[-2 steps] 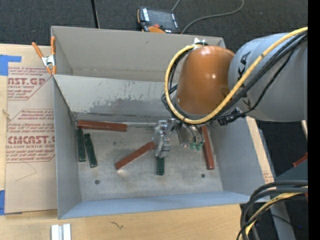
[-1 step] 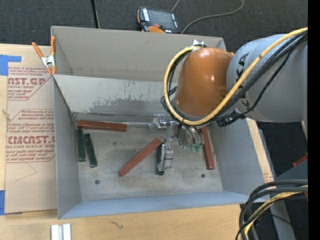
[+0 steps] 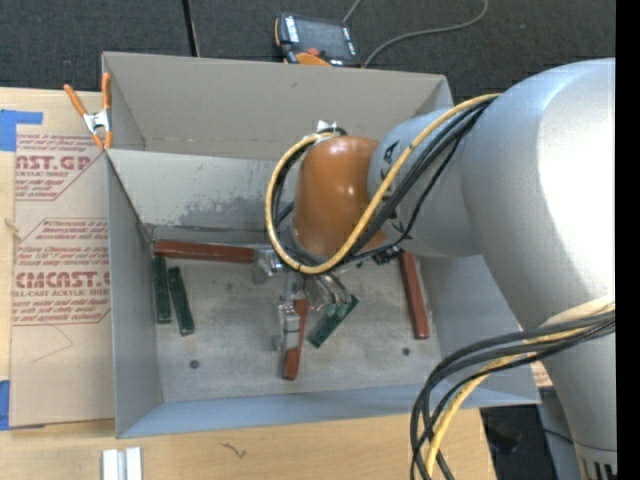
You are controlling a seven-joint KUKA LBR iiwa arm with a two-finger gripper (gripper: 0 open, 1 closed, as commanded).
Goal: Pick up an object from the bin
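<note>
Brown stick (image 3: 290, 360) lies on the bin (image 3: 225, 353) floor, centre, pointing near to far. The claw (image 3: 291, 316) is over its far end; released or clenched, cannot tell. Green stick (image 3: 333, 322) lies tilted, just right of the claw.

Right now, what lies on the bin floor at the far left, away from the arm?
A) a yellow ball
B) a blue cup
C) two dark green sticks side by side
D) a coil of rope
C: two dark green sticks lie side by side near the left wall of the bin, well apart from the gripper, which hangs over a red-brown stick in the middle.
</note>
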